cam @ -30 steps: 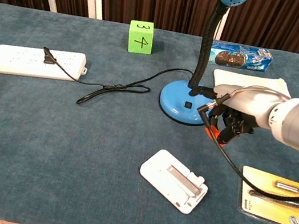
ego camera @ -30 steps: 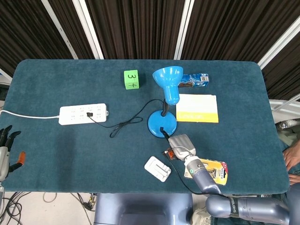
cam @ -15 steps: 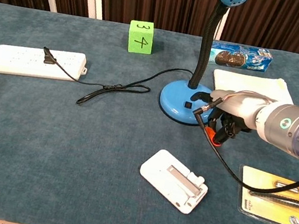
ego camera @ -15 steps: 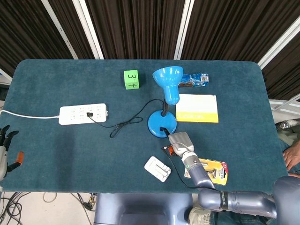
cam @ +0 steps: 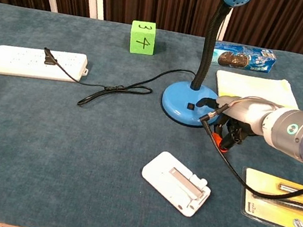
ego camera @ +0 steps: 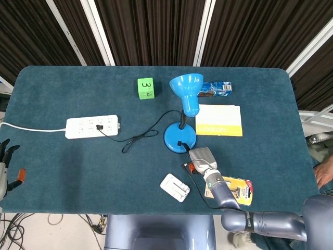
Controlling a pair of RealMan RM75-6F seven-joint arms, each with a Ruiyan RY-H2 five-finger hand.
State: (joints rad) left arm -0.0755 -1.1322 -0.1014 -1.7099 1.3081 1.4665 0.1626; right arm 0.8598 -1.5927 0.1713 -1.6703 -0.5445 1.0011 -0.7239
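- Where the blue lamp base point(cam: 188, 103) sits on the table point(ego camera: 62, 161), the right hand point(cam: 236, 118) hovers just beside its near-right edge, fingers curled in, holding nothing.
- White holder point(cam: 177, 183): nearer the camera than the base.
- Left hand point(ego camera: 6, 165): far left of the base, over the table's left end, fingers spread.

I see even, bright light from overhead in both views, so the teal carpeted desk point(ego camera: 78, 156) reads flat, with only thin, soft shadows under the blue gooseneck lamp point(cam: 192, 100) and the white rectangular phone stand point(cam: 176, 183). The glossy yellow blister pack point(cam: 285, 203) throws a little glare. My chest view is sharp up close; the dark pleated curtains point(ego camera: 151, 31) behind stay dim. There is no motion blur.
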